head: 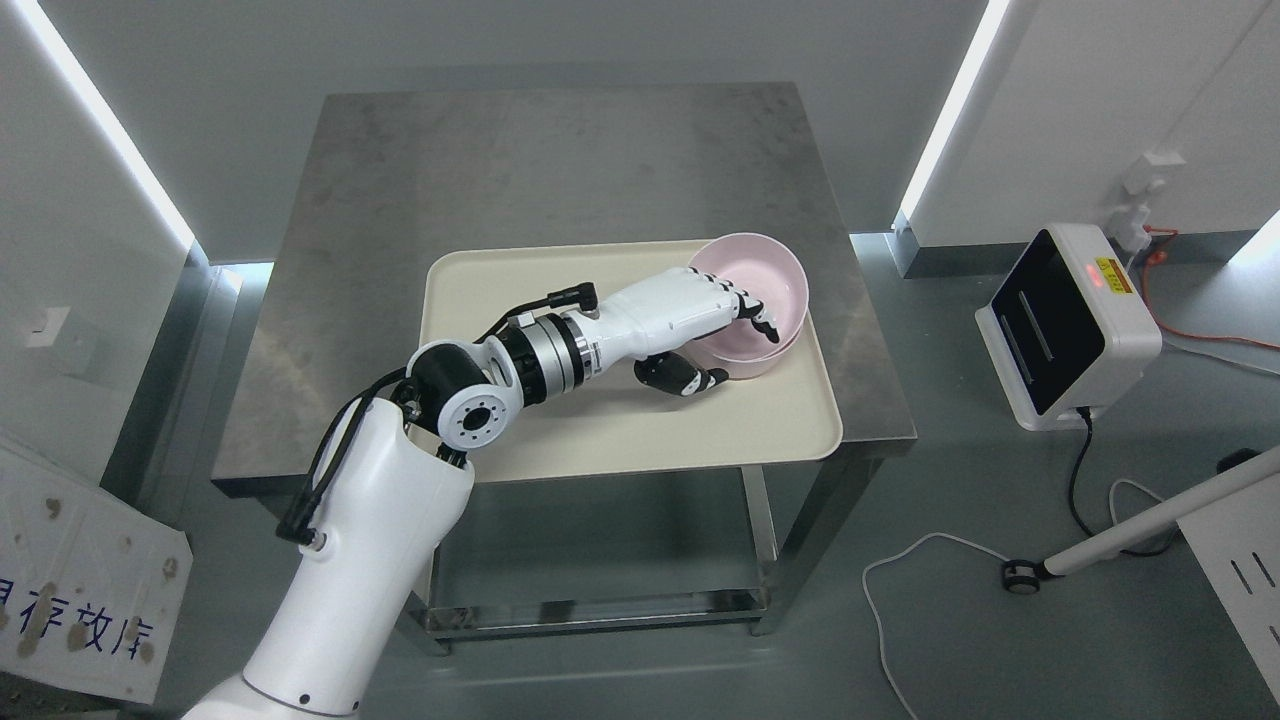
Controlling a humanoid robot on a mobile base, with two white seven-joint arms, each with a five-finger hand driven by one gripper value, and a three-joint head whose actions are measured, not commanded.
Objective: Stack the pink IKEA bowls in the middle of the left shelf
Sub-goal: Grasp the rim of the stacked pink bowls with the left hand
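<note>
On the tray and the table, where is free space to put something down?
The cream tray is bare on its left half and along its front edge. The steel table is bare behind the tray. The tray's right rear corner is crowded: the pink bowl sits there with the left hand around its near wall, not yet gripping it.

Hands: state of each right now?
Left hand: not yet shut on the pink bowl, fingers over its rim, thumb outside.
Right hand: not in view.

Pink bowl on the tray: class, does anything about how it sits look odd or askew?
Yes. The pink bowl is tilted, its right edge overhanging the right rim of the cream tray, while the left hand is around its near wall, fingers over the rim. Nothing looks spilled or damaged.
</note>
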